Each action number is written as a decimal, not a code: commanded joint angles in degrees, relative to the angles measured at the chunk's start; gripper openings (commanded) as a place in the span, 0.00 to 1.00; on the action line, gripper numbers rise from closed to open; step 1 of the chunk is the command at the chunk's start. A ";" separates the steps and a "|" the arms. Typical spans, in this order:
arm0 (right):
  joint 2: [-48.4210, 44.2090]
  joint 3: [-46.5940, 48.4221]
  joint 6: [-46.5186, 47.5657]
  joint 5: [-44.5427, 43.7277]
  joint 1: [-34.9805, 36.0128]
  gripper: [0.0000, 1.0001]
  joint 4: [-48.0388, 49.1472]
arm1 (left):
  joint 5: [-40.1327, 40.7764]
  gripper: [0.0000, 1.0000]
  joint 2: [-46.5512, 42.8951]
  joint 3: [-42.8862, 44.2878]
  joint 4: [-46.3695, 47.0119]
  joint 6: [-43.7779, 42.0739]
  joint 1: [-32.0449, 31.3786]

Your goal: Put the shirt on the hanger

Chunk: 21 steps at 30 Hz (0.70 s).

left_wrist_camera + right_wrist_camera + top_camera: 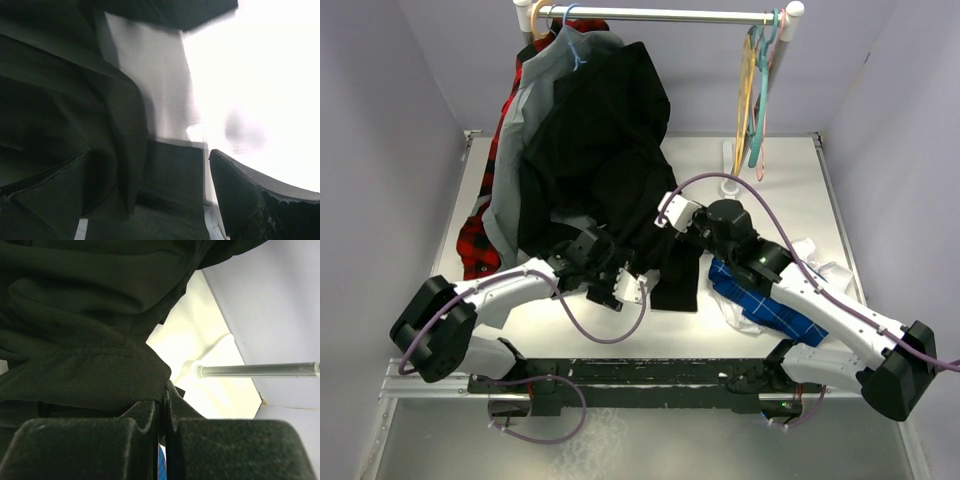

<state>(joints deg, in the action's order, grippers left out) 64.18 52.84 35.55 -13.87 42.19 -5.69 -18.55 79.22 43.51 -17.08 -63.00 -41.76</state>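
Observation:
The black shirt (605, 150) hangs in a bunch from the left end of the rail and drapes down onto the table. My right gripper (672, 214) is shut on a fold of it; the wrist view shows the pads pinching the black cloth (90, 375). My left gripper (620, 287) is open low at the shirt's bottom edge. Its wrist view shows one finger (245, 195) on the right, with black cloth (172, 172) beside it; the other finger is at the lower left. The yellow-orange hanger (746, 85) hangs empty at the right end of the rail.
Grey (525, 110) and red plaid (475, 240) garments hang left of the black shirt. Teal (761, 115) and pink (773, 50) hangers hang by the yellow one. A blue-checked shirt (760, 305) lies under my right arm. The rack's right pole (255, 370) stands near my right gripper.

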 commanded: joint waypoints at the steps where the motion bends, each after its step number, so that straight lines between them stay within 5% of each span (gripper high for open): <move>1: -1.31 1.11 0.37 0.73 -0.51 0.00 4.02 | 7.72 0.99 -0.16 -4.74 14.05 -4.07 -0.09; 8: -2.15 0.74 -1.55 0.86 -0.54 0.00 3.86 | 15.73 1.00 3.74 -8.98 36.40 -3.19 -0.30; 9: -2.25 0.69 -1.88 0.93 -0.54 0.00 3.66 | 16.46 0.94 4.24 -9.04 38.08 -3.13 -0.27; 10: -2.37 0.69 -2.38 1.02 -0.53 0.00 3.55 | 16.91 0.78 4.49 -8.62 38.86 -2.82 -0.28; 12: -2.56 0.96 -3.44 1.04 -0.53 0.00 2.72 | 18.40 0.03 4.60 -5.24 35.73 0.03 -0.30; 21: -7.52 8.45 -6.27 2.52 -0.47 0.00 -4.64 | 20.43 0.00 -0.89 14.28 8.01 8.28 2.10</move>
<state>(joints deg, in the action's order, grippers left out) 61.17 54.06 31.81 -13.17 41.93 -9.61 0.95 82.98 47.33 2.76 -60.16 -41.52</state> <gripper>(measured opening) 0.012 0.009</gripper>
